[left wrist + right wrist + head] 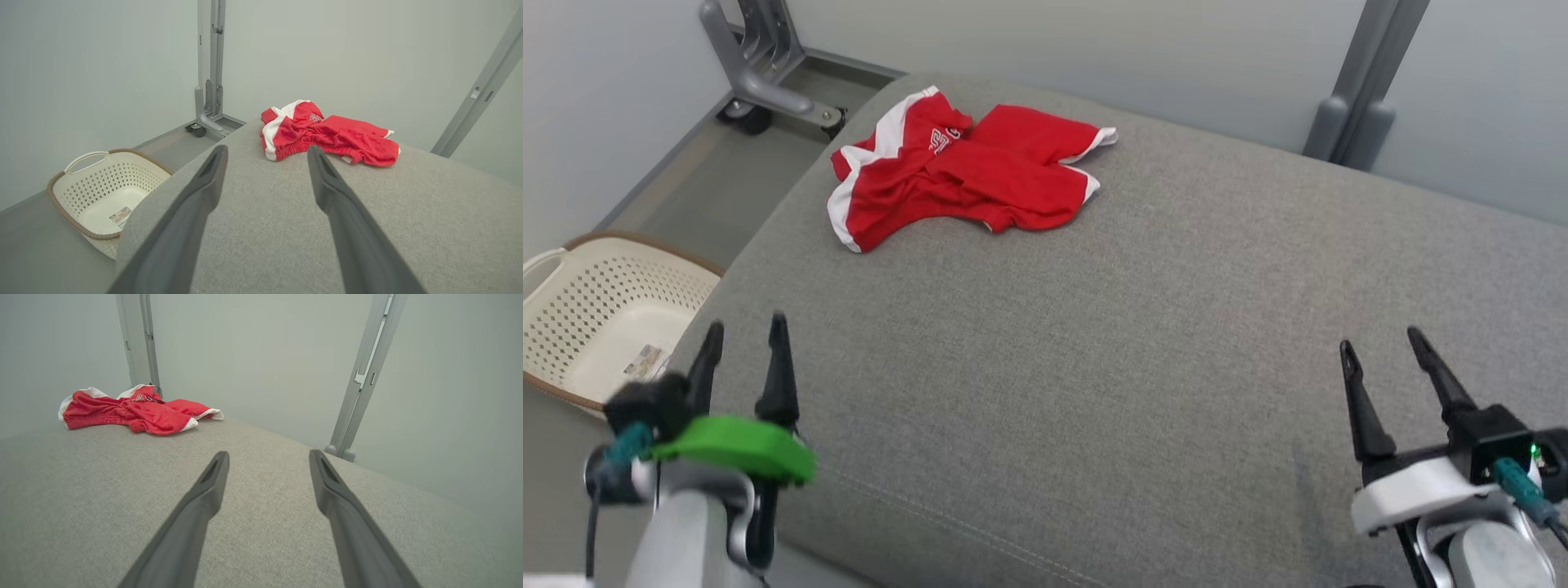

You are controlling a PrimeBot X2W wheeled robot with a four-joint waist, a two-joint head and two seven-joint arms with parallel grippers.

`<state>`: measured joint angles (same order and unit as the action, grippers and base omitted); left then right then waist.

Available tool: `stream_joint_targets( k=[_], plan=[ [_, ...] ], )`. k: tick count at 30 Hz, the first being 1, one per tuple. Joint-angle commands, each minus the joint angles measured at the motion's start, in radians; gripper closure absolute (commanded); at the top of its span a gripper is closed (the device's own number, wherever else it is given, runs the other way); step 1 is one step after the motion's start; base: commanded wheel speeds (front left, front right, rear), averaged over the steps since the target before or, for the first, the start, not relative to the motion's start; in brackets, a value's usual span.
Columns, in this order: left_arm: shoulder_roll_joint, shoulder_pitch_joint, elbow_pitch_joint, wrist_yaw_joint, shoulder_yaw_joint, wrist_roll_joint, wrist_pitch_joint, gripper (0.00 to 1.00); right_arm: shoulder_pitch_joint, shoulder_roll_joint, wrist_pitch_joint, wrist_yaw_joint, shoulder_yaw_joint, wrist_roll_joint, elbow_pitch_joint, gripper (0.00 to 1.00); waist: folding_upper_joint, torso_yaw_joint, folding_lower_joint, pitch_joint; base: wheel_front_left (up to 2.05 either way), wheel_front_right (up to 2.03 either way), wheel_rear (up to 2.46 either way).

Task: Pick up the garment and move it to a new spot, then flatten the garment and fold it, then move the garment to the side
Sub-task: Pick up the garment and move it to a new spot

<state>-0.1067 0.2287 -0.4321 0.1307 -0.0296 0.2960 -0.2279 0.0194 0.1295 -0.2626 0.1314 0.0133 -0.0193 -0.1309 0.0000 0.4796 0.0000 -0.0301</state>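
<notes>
**A:** Head view first. Where is the garment?

**B:** The garment (964, 175) lies crumpled at the far left of the cushion (1094, 351), red with white trim. The left gripper (747, 323) hovers at the near left edge and the right gripper (1380, 340) at the near right. Both are well apart from the garment, fingers spread, holding nothing.

**A:** And the room?

**B:** The cushion is grey woven cloth with a seam near its front. To its left a cream perforated basket (605, 286) stands on the floor (686, 188). A grey frame (760, 73) stands at the far left and a post (1364, 82) rises at the far right, both against a pale wall (1094, 41).

**A:** Left wrist view?

**B:** The left gripper (266, 150) has its fingers parted and empty above the cushion (265, 228). The garment (331, 139) lies beyond the tips, a little to the right, untouched. The basket (81, 157) sits on the floor at the left, and the frame (212, 81) rises behind it.

**A:** Right wrist view?

**B:** The right gripper (268, 454) is spread too, and grips nothing. The garment (135, 410) lies far off to the left on the cushion (81, 498), well apart from the tips. The post (363, 375) rises past the cushion's far edge at the right.
</notes>
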Motion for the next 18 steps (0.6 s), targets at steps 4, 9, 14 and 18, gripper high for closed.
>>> stream_joint_targets(
  k=[4, 9, 14, 18],
  plan=[
    [-0.055, 0.244, -0.137, -0.001, 0.055, 0.086, 0.045, 0.0, 0.108, 0.055, -0.003, -0.002, -0.018, 0.02, 0.033, 0.0, 0.0, -0.112, 0.0, -0.319, 0.0, 0.0, 0.0],
    [-0.094, 0.466, -0.321, -0.001, 0.099, 0.199, 0.125, 0.0, 0.172, 0.097, -0.003, -0.002, -0.012, 0.033, 0.073, 0.0, 0.0, -0.157, 0.0, -0.463, 0.0, 0.0, 0.0],
    [-0.114, 0.576, -0.417, 0.0, 0.137, 0.288, 0.161, 0.0, 0.187, 0.111, -0.003, -0.002, -0.018, 0.039, 0.101, 0.0, 0.0, -0.191, 0.0, -0.53, 0.0, 0.0, 0.0],
    [-0.154, 0.637, -0.512, -0.001, 0.153, 0.365, 0.164, 0.0, 0.183, 0.103, -0.003, -0.002, -0.029, 0.041, 0.144, 0.0, 0.0, -0.224, 0.0, -0.563, 0.0, 0.0, 0.0]
  ],
)
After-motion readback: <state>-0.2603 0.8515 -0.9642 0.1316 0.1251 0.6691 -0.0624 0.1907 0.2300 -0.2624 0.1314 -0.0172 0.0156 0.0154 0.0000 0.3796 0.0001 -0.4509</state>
